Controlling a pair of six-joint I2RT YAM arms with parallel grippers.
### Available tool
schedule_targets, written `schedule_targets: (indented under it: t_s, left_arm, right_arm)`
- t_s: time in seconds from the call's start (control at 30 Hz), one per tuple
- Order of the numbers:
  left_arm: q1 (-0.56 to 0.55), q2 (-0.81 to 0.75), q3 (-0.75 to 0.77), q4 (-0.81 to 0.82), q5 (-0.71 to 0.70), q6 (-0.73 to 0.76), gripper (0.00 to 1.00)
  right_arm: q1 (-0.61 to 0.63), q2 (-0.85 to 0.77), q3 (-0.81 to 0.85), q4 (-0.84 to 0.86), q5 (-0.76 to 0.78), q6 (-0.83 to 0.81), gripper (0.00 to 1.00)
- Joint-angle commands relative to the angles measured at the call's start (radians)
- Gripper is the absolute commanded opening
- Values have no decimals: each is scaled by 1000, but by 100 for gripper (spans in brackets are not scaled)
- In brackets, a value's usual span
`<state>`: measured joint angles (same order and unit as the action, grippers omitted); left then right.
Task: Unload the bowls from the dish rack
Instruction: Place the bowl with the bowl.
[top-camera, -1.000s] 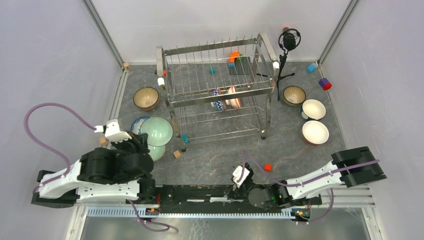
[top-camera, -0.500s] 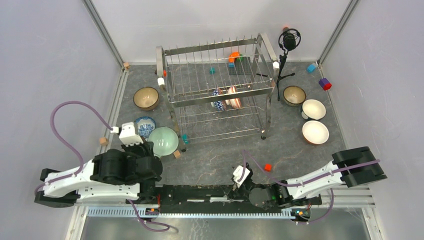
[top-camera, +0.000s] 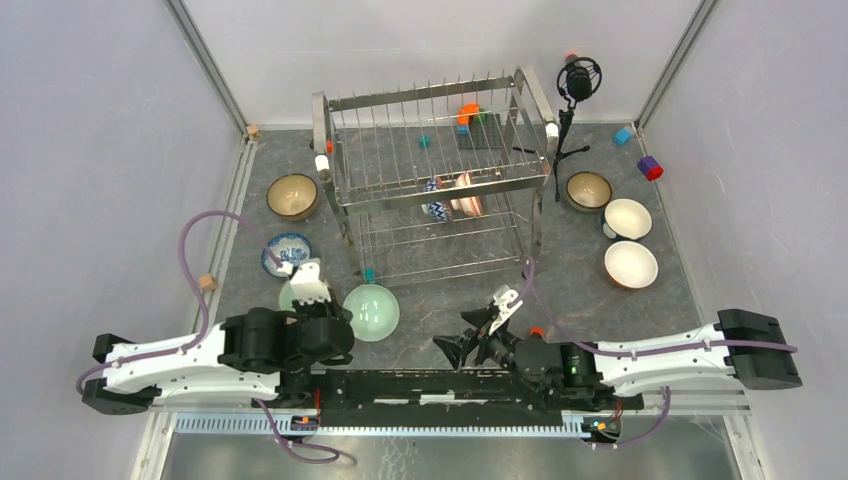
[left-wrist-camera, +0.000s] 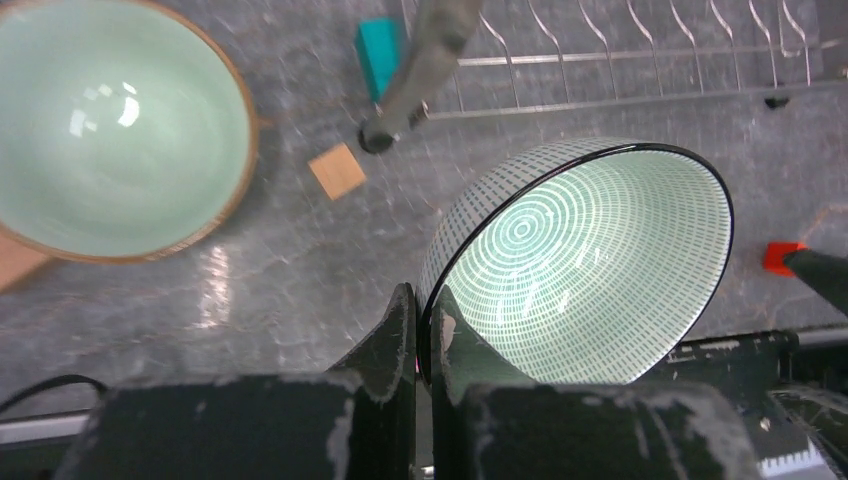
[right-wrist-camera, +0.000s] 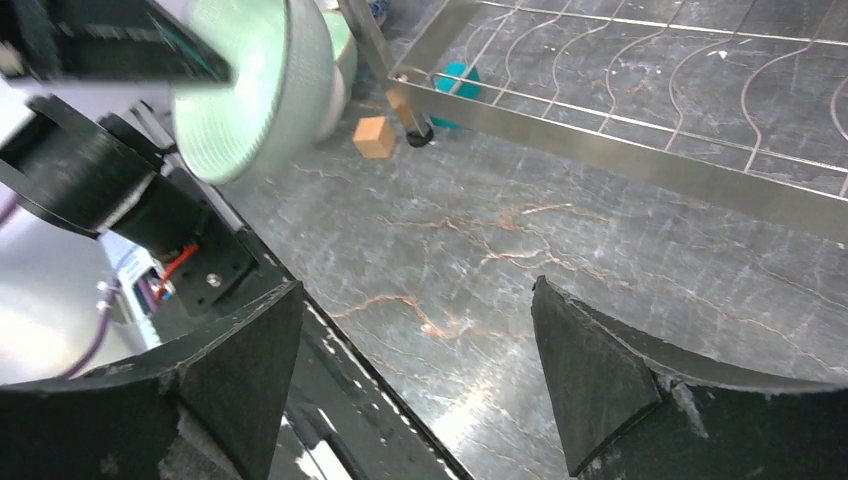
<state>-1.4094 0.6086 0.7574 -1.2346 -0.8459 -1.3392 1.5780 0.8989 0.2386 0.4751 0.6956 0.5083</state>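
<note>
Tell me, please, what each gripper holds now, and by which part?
The left gripper holds the ring-patterned green bowl by its near rim, one of its fingers inside and one outside. The right gripper is open and holds nothing.

Bright even light, soft shadows; glare in pale green bowl (left-wrist-camera: 115, 125) (edges blurred)

You have nothing to read here: no text, label, brand, number or sign is legible in any of the 3 views. The marks inside the bowl (left-wrist-camera: 590, 270) are only rings of dashes, not characters.
</note>
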Motion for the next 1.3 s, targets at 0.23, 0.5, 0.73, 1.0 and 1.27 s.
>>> schedule_targets:
  t_s: [0.23,0.5,0.73,1.0,1.27]
  left_arm:
    - [-3,96,-119,296,137,-185,2]
    - [-3,275,-74,300,156,-225,2]
    - [-3,242,-78,246,115,-301,2]
    - [-3,90,-140,321,80,-144,2]
    - [-3,118,-37,161,26,-86,2]
  right_arm:
    - [-38,98,217,-145,-94,105,86]
    - [-77,225,340,-344,-48,156,78]
    - [-93,213,338,-398,-15,135,79]
    - [-106,-60,222,-608,339,63,87]
    - [-260,-238,189,-591,396,-84,89]
